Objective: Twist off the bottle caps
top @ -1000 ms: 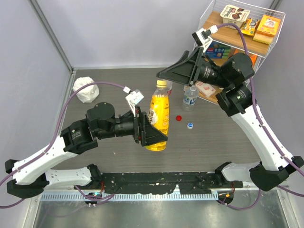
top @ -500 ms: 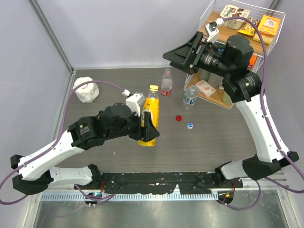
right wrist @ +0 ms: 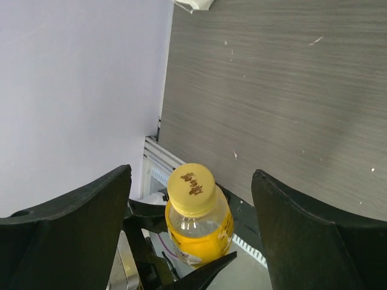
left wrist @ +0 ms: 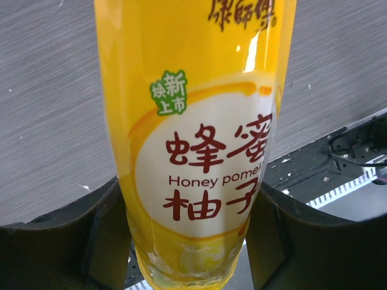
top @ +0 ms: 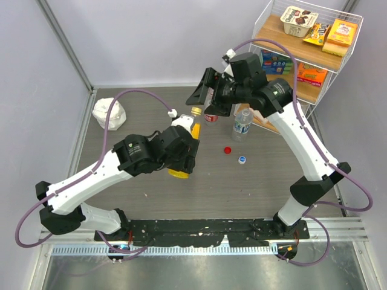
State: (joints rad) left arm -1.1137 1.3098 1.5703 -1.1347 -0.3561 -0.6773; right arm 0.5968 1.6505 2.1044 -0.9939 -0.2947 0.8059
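1. Left jaws are clamped on the yellow bottle [left wrist: 199, 151], one pad on each side of the lower label. A firm pinch, it looks. Its base is held clear of the tabletop [top: 260, 187].
2. Right jaws are spread wide. The yellow cap [right wrist: 191, 189] sits right in the gap between them, and neither pad is touching it.
3. My read is that this is the grab before the twist, the last cap of three. The red cap [top: 228, 150] and pale cap [top: 242, 159] lie loose on the tabletop, well apart from both jaws.
4. To do it well, centre the cap in the gap so both pads land together. Land them on the cap's side wall, not on the neck below it.
5. Close evenly, because a one-sided touch would push the bottle over in the left jaws.
6. Then turn about the bottle's own axis. The left jaws must hold hard, or the bottle will just spin along.
7. Watch the neighbours. The small bottle [top: 242, 124] stands just beside the right jaws, and the tall bottle [top: 211, 117] is half hidden under them. A wide swing could knock either one.
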